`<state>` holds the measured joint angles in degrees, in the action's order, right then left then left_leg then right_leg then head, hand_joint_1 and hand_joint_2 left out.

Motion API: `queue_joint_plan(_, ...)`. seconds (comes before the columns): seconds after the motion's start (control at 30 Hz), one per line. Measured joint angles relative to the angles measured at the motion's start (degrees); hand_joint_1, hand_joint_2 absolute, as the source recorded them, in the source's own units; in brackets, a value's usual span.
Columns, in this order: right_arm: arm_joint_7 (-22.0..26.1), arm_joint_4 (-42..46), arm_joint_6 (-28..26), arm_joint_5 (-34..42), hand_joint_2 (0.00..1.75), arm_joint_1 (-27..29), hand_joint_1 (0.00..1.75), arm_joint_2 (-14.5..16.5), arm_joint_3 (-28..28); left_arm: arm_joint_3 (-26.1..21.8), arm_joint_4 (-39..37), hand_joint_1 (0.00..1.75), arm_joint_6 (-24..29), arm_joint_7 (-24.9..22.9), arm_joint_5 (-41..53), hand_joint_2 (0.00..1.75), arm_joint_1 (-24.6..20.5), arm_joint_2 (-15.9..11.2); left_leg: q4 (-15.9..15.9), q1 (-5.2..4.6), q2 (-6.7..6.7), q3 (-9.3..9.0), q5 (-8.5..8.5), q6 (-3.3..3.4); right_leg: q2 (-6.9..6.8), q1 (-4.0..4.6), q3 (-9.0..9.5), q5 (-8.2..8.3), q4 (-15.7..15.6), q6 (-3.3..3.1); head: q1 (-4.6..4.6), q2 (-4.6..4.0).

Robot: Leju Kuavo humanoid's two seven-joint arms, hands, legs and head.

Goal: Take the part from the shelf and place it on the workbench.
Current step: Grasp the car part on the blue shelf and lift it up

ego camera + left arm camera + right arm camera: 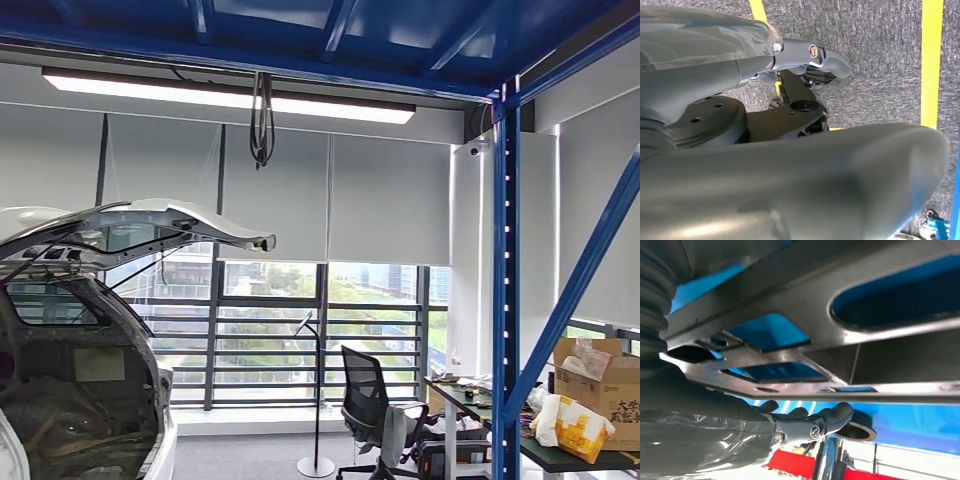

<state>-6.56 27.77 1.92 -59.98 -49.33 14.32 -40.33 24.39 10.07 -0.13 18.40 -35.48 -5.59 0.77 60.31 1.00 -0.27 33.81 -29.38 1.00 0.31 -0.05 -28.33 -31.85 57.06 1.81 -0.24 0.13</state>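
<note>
A black metal part (851, 340) with several cut-out windows lies close across the right wrist view, with a blue shelf surface (911, 427) showing behind it and through its openings. My right hand (806, 422) grips the part along its edge: the grey thumb reaches to a round eyelet (862, 432) of the part, and dark fingers press on the rim just behind it. My left hand (810, 57) hangs over grey carpet, its thumb stretched out and nothing in it. In the head view the blue rack upright (507, 300) stands at the right.
A white car (83, 380) with its tailgate raised stands at the left. A dark-topped table (581, 462) with a cardboard box (604, 385) and bags sits behind the rack at the right, near an office chair (370, 410) and a floor lamp (315, 400). Yellow floor lines (931, 60) cross the carpet.
</note>
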Motion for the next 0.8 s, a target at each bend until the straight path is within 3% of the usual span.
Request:
queue_joint_plan(0.47,-0.2,-0.7,-5.2,-0.7,1.75,-0.6,1.75,-0.7,0.0,0.0,0.0,0.00,0.6,0.9,1.0,0.00,0.1,0.0,0.0,0.00,0.00,-0.10,0.01,-0.01,0.00,0.00,0.07,0.00,0.0,0.00,0.00,0.00)
queue_joint_plan(0.6,-0.2,-0.3,-6.4,-1.1,1.75,-0.4,1.75,-1.0,0.0,0.0,0.0,0.00,0.7,1.6,1.7,1.75,0.1,0.0,0.0,0.00,0.00,-0.13,0.02,-0.02,0.00,0.00,0.10,0.00,0.0,0.00,0.00,0.00)
queue_joint_plan(0.8,0.3,3.4,-7.7,-1.6,1.75,1.4,1.75,-2.3,0.5,0.1,0.0,0.00,0.7,4.5,2.6,1.75,0.3,0.0,0.0,-0.01,0.00,-0.09,0.02,-0.02,0.00,0.00,0.08,0.00,0.0,0.00,0.00,0.00)
